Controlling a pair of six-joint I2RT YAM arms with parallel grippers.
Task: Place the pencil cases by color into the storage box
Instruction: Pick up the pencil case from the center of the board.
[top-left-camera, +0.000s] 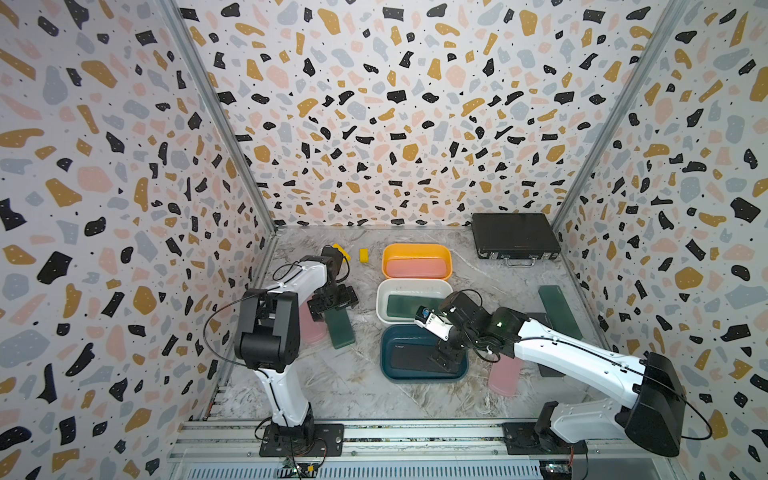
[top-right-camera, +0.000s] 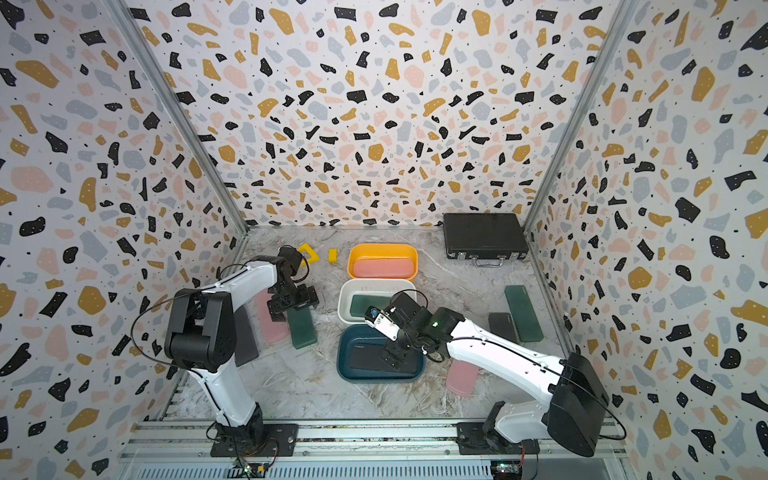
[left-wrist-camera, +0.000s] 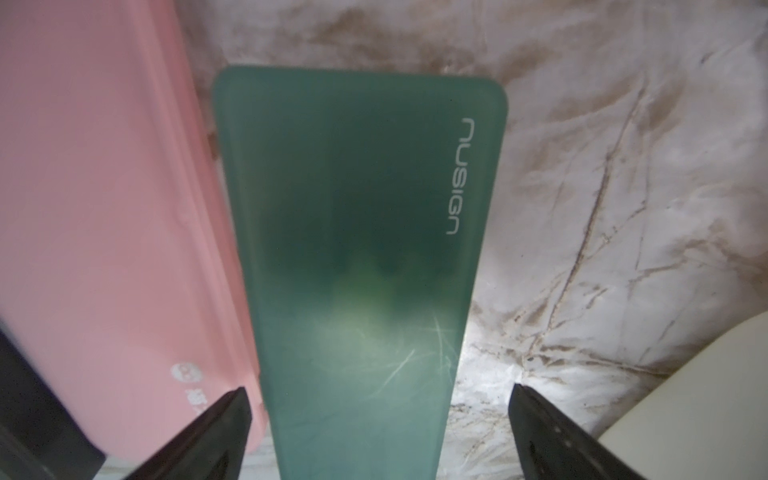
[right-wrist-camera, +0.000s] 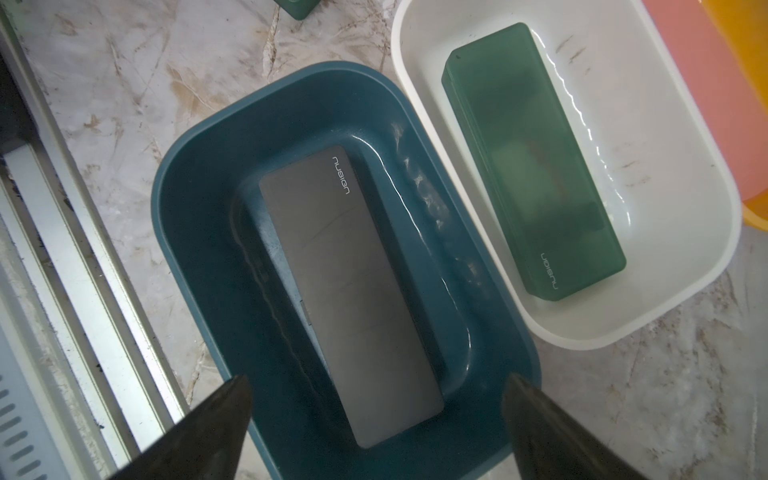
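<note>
Three storage boxes stand in a row. The orange one (top-left-camera: 415, 250) holds a pink pencil case (top-left-camera: 415, 268). In the white one (right-wrist-camera: 685, 249) lies a green case (right-wrist-camera: 532, 166), and in the dark blue one (right-wrist-camera: 178, 199) a black case (right-wrist-camera: 353, 291). My right gripper (right-wrist-camera: 376, 380) hangs open over that black case, holding nothing. My left gripper (left-wrist-camera: 380, 390) is open just above a loose green case (left-wrist-camera: 357, 208), one finger on each side, beside a pink case (left-wrist-camera: 104, 208). More loose cases lie on the table: black (top-right-camera: 245, 336), green (top-left-camera: 559, 311), black (top-right-camera: 503, 326) and pink (top-left-camera: 505, 376).
A large black briefcase (top-left-camera: 513, 235) sits at the back right corner. Two small yellow pieces (top-left-camera: 363, 254) (top-left-camera: 341, 250) lie at the back left. Patterned walls close in three sides, and a metal rail (top-left-camera: 374, 434) runs along the front.
</note>
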